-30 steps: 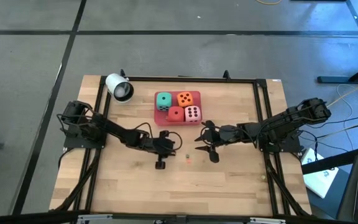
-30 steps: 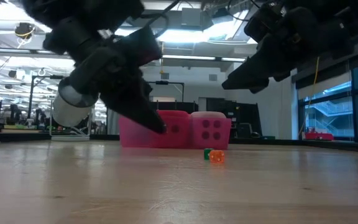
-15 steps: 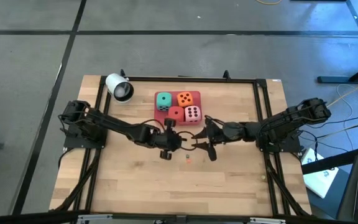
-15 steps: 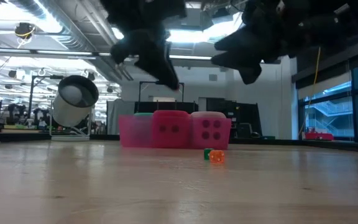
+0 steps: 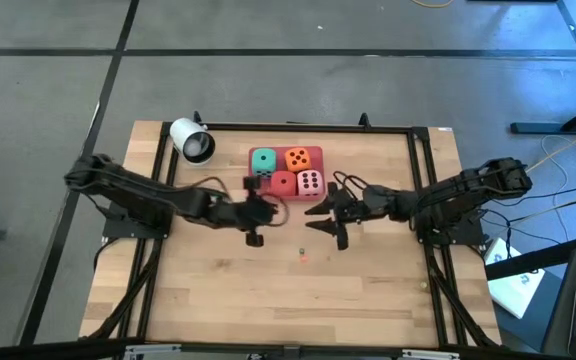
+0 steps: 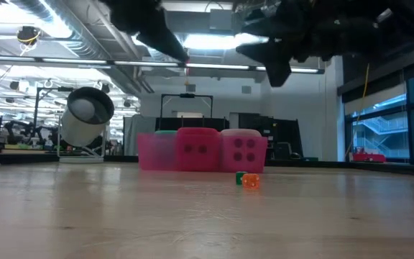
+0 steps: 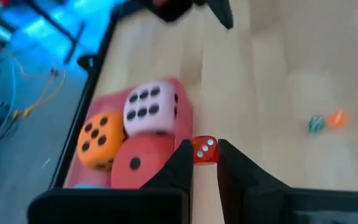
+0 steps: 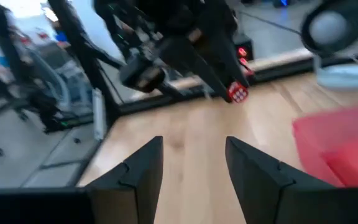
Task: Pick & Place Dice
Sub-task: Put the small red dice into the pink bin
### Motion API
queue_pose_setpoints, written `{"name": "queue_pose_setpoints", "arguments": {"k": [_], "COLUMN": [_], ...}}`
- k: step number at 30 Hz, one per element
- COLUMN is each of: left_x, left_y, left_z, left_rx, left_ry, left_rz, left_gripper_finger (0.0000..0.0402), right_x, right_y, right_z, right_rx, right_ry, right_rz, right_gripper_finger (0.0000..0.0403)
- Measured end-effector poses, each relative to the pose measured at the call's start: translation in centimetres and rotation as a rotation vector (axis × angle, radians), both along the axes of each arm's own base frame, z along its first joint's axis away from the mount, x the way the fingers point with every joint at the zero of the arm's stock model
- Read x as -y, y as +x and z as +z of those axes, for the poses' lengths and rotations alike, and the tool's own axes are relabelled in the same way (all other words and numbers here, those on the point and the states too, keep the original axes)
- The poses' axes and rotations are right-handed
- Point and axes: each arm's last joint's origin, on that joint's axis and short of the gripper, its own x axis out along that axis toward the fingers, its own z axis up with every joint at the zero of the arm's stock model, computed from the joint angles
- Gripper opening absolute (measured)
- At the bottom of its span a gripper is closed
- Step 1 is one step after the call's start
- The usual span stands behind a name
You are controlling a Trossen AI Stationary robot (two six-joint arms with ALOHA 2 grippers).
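A small red die (image 7: 204, 150) is pinched between the fingers of the left gripper (image 7: 202, 163), which has been raised off the bench beside the pink tray (image 5: 259, 190) within the last second; a handover to the right gripper seems next. The right gripper (image 5: 330, 212) is held open nearby, empty.

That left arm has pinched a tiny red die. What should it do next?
Probably bring it to the right gripper and open once that one has gripped it: the left gripper holds the small red die high off the table, beside the big dice. The right gripper waits nearby, open.
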Motion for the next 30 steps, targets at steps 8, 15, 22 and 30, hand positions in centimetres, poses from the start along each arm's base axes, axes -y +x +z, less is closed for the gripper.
{"name": "queue_pose_setpoints", "arguments": {"k": [8,15,22,30], "left_x": [-0.4,-0.2,-0.2,-0.3], "left_y": [-3.6,-3.1,-2.9,-2.9], "left_z": [-1.3,-1.3,-1.5,-1.7], "left_rx": [0.332,0.335,0.314,0.288], "left_ry": [-0.014,0.106,0.191,0.204], "left_rz": [-0.113,-0.132,-0.136,-0.136], "left_gripper_finger": [0.0029,0.0029,0.0029,0.0029], "right_x": [1.0,2.3,4.2,4.7], "right_y": [0.1,1.1,2.7,7.0], "right_z": [1.2,0.2,-2.0,-1.5], "right_rx": [0.111,0.156,0.185,0.177], "right_ry": [0.108,0.231,0.369,0.397], "right_rz": [0.049,0.056,0.058,0.192], "right_gripper_finger": [0.0174,0.0174,0.0174,0.0174]}}
